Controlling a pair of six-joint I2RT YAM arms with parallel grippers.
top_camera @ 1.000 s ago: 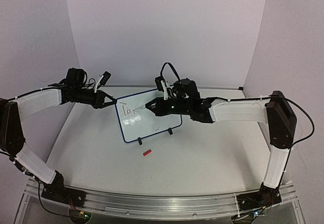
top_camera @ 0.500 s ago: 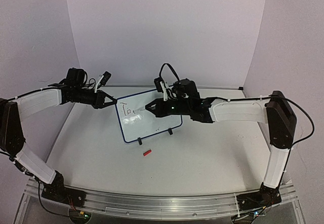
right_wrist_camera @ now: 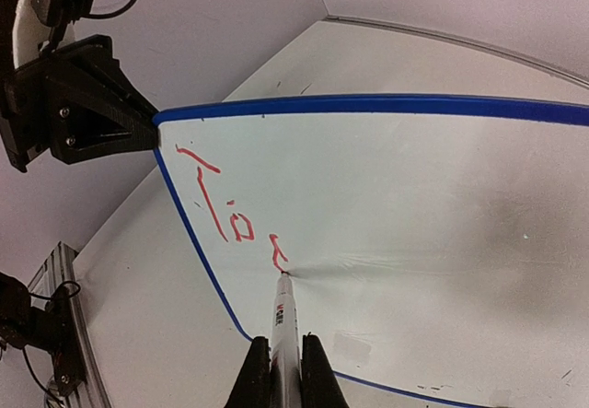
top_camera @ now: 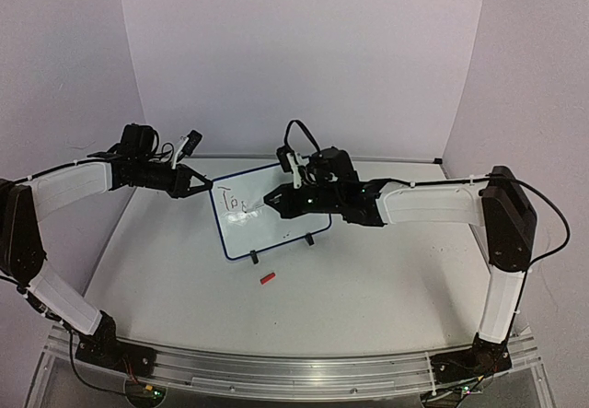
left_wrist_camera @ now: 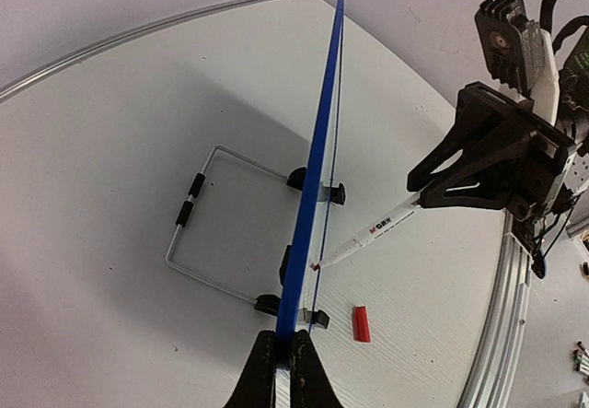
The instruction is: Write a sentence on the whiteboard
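The whiteboard [top_camera: 276,226] stands tilted on the table, its blue frame edge-on in the left wrist view [left_wrist_camera: 319,141]. My left gripper [top_camera: 206,187] is shut on its upper left edge [left_wrist_camera: 283,360]. My right gripper [top_camera: 273,196] is shut on a white marker [right_wrist_camera: 284,320], whose tip touches the board face [right_wrist_camera: 442,196]. The sentence [right_wrist_camera: 224,207] in red ink reads "To" plus a short curved stroke ending at the tip; it shows small in the top view [top_camera: 236,204].
A red marker cap [top_camera: 267,278] lies on the table in front of the board [left_wrist_camera: 361,323]. A wire stand [left_wrist_camera: 189,233] with black feet [top_camera: 310,238] props the board from behind. A metal rail [top_camera: 294,371] runs along the near edge.
My right gripper has shifted slightly left and down with the marker. A new short red stroke has appeared after "To". The left arm has not moved.
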